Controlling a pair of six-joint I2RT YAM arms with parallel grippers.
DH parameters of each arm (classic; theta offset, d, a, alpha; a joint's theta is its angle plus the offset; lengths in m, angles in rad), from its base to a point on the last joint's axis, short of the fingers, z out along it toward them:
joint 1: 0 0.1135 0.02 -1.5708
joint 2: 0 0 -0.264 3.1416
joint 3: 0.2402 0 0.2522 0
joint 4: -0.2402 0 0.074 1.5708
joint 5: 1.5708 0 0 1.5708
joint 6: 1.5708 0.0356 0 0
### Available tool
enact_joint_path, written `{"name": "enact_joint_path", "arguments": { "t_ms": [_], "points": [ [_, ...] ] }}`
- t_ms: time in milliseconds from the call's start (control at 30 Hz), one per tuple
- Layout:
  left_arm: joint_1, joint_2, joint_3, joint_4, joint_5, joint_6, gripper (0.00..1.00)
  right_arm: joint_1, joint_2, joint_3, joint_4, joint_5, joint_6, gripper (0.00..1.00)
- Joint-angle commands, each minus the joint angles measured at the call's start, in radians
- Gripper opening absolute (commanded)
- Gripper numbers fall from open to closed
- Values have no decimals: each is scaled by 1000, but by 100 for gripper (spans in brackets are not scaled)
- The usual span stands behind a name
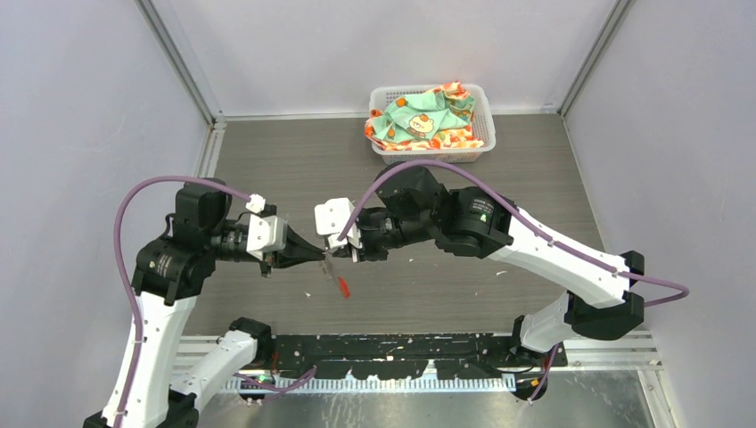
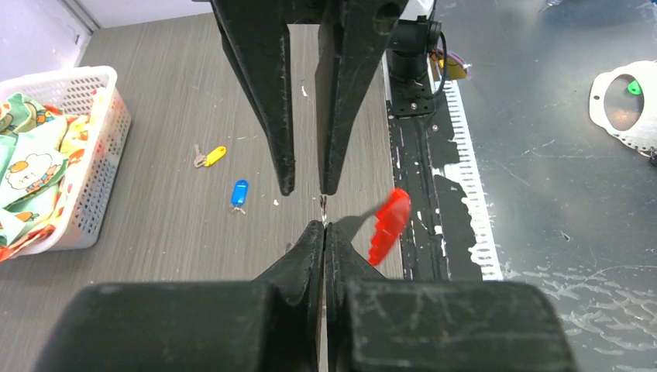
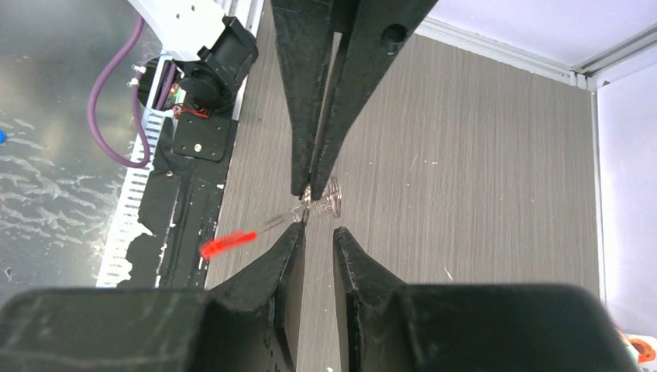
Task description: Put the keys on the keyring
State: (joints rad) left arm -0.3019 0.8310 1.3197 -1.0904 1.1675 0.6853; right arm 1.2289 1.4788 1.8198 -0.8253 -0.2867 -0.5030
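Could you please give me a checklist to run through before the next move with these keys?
1. The left fingers are shut on the keyring: ok.
2. The red tag hangs clear of both arms' fingers: ok.
3. The right fingers hold a key: not ok; they stand apart and empty, just short of the ring.
4. The yellow-tagged key and blue-tagged key lie apart on the table, unobstructed: ok.
5. Any key threaded on the keyring: not ok.
6. The ring's split faces the right fingers: cannot tell; too thin to see.
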Motion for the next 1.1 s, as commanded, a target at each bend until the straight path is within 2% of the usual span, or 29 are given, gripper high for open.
{"name": "enact_joint_path", "arguments": {
  "t_ms": [0, 400, 600, 800, 900, 1000, 1067],
  "points": [
    [-8, -4, 23, -3, 18, -1, 0, 2, -24, 47, 32, 29, -22, 25],
    [-13, 0, 25, 1, -17, -11, 0, 3, 5, 84, 5, -74, 3, 25],
    [-16, -16, 0, 80, -23, -73, 0, 3, 25, 94, -9, -68, 28, 27],
    [-22, -16, 3, 81, -27, -81, 0, 2, 50, 89, 15, -41, 41, 25],
    [-25, -18, 4, 81, -29, -88, 0, 3, 59, 90, 33, -32, 45, 19],
    [-28, -18, 2, 82, -34, -92, 0, 1, 64, 92, 46, -16, 49, 3],
    [-29, -18, 0, 82, -37, -90, 0, 2, 62, 88, 54, 3, 53, 1]
  ]
}}
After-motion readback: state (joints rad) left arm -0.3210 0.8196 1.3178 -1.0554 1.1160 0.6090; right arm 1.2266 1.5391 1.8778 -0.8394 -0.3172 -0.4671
